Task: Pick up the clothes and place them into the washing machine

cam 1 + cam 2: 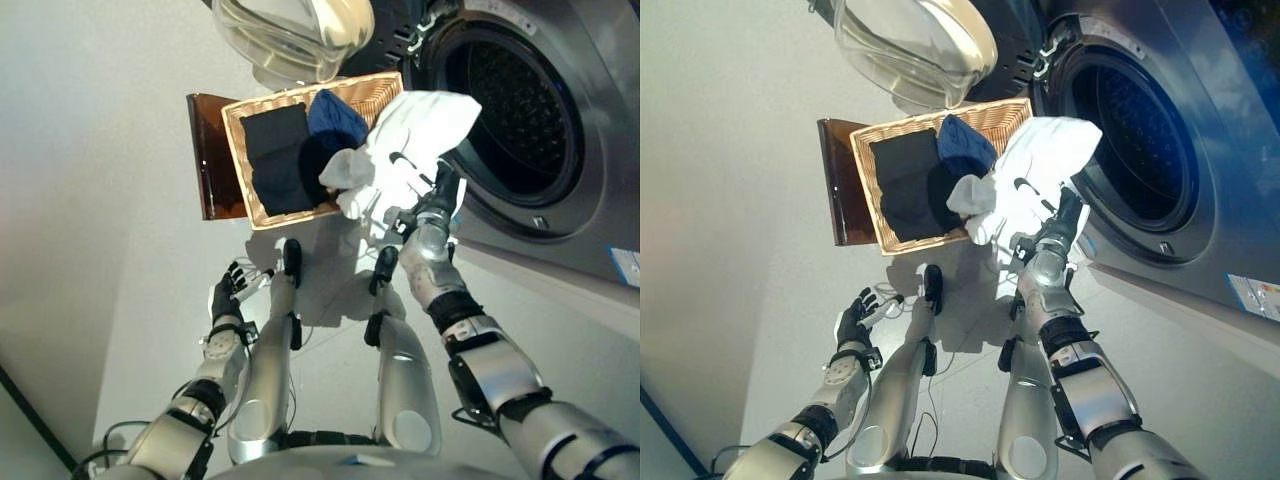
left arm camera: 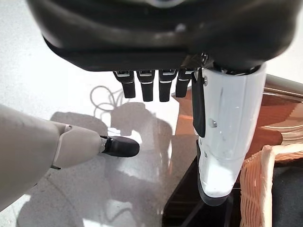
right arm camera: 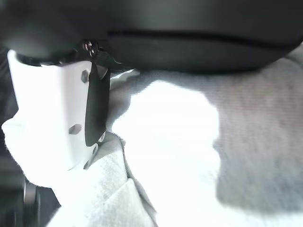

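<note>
**White cloth held up between basket and washer**

White cloth (image 1: 405,150) hangs from the right hand (image 1: 437,195) in the left eye view. The cloth is lifted above the floor, just beside the open drum of the washing machine (image 1: 520,120) and over the near corner of the wicker basket (image 1: 262,215). In the basket lie a black garment (image 1: 280,155) and a blue garment (image 1: 335,115). The basket stands on a brown board (image 1: 205,155). The clear round door (image 1: 290,35) of the machine is swung open above the basket. The left hand (image 1: 228,295) is low, well apart from the basket, and holds nothing.

In the right eye view the same scene shows, with the cloth touching the rim of the machine's opening.

In the left wrist view the fingers (image 2: 147,87) of the left hand are relaxed and hang free over the floor (image 2: 52,75). The basket rim and the board are near.

In the right wrist view the white cloth fills the picture and the white-covered thumb (image 3: 61,113) presses into it. The hand is closed on the cloth.
</note>
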Motion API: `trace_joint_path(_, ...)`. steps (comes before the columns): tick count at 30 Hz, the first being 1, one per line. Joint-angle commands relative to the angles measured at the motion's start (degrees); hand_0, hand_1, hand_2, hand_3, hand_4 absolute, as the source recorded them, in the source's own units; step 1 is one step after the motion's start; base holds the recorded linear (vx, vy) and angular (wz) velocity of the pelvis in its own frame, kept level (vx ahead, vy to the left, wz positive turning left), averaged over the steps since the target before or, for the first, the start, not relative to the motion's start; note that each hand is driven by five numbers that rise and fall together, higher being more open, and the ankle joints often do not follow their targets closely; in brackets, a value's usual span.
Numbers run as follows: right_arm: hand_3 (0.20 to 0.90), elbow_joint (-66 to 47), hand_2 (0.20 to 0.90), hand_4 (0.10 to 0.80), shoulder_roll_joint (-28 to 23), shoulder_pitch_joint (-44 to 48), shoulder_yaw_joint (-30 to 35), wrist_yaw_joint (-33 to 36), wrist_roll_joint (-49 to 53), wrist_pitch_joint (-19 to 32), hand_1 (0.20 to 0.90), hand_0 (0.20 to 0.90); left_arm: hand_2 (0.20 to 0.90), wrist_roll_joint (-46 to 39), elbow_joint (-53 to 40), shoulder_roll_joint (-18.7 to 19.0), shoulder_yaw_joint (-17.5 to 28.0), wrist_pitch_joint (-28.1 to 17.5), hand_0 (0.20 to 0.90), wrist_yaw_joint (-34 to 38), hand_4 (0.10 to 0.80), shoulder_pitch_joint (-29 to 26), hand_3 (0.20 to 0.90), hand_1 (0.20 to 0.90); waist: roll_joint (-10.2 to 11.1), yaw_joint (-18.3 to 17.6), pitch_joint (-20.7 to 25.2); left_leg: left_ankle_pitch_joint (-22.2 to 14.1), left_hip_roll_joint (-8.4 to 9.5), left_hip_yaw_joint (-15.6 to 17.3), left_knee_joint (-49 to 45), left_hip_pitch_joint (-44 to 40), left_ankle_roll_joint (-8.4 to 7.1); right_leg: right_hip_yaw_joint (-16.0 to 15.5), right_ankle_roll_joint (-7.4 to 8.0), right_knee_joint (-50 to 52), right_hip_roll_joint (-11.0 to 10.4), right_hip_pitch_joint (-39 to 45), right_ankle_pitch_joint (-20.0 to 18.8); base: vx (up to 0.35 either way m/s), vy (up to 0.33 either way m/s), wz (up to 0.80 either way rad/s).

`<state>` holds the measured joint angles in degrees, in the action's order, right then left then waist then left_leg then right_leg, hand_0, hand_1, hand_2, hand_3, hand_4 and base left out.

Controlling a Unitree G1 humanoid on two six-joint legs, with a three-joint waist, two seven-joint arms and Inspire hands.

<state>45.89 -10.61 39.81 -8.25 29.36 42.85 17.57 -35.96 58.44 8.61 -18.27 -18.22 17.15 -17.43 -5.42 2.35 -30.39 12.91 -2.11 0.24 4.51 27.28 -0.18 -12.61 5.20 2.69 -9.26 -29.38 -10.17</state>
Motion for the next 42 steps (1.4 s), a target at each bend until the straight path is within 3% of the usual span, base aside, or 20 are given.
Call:
trace_joint_path(1, 0.200, -5.4, 0.200, 0.300, 0.8, 1.6, 2.8, -5.4, 8.9, 10.7, 0.200, 0.200, 0.900, -2.4, 1.4, -0.5, 0.5, -2.4, 0.900, 0.4, 0.800, 4.4, 0.900, 0.900, -2.5, -0.8, 2.9, -1.7, 0.64, -0.4, 0.5, 1.3, -4.42, 6.5, 3.57, 6.2, -3.7, 2.1, 7.7, 0.026, 0.001, -0.06)
trace_joint_path(6, 0.200, -5.2, 0.200, 0.300, 2.1, 4.3, 7.2, -9.0, 19.5, 14.1, 0.200, 0.200, 0.900, -3.5, 1.6, -1.3, -0.1, -2.4, 0.900, -0.6, 0.800, 4.7, 0.900, 0.900, -3.6, -0.7, 2.9, -2.0, 0.86, -0.1, 0.5, 1.2, -4.54, 6.9, 3.64, 6.0, -4.0, 2.2, 8.0, 0.018, -0.002, -0.04)
trace_joint_path(19, 0.200, -1.2, 0.200, 0.300, -6.6, 14.6, 13.4, -8.5, 25.6, 17.6, 0.200, 0.200, 0.900, -4.2, 2.6, -1.4, -0.6, -2.5, 0.900, -1.9, 0.800, 4.8, 0.900, 0.900, -5.2, -0.6, 3.6, -2.4, 1.46, -0.2, 0.5, 1.2, -4.73, 7.5, 3.54, 7.1, -4.4, 1.5, 8.9, 0.000, 0.000, 0.00)
trace_joint_path(35, 0.200, 14.6, 0.200, 0.300, -28.5, 33.8, 12.8, -6.7, 31.0, 15.2, 0.200, 0.200, 0.900, -4.4, 3.6, 0.0, -2.2, -2.8, 0.900, -4.0, 0.800, 6.2, 0.900, 0.900, -7.4, 1.5, 5.6, -2.5, 2.25, -0.4, 0.5, 2.2, -5.05, 9.1, 3.49, 8.6, -4.3, -0.6, 10.0, 0.009, -0.002, -0.01)
trace_joint_path(42, 0.200, 19.5, 0.200, 0.300, -34.9, 39.1, 11.1, -6.2, 33.8, 14.1, 0.200, 0.200, 0.900, -5.5, 2.9, 0.3, -2.8, -3.1, 0.900, -4.8, 0.800, 6.3, 0.900, 0.900, -8.3, 2.0, 6.0, -2.2, 2.58, -0.3, 0.5, 3.3, -5.26, 10.0, 3.46, 9.2, -4.2, -2.4, 10.3, 0.000, 0.000, 0.00)
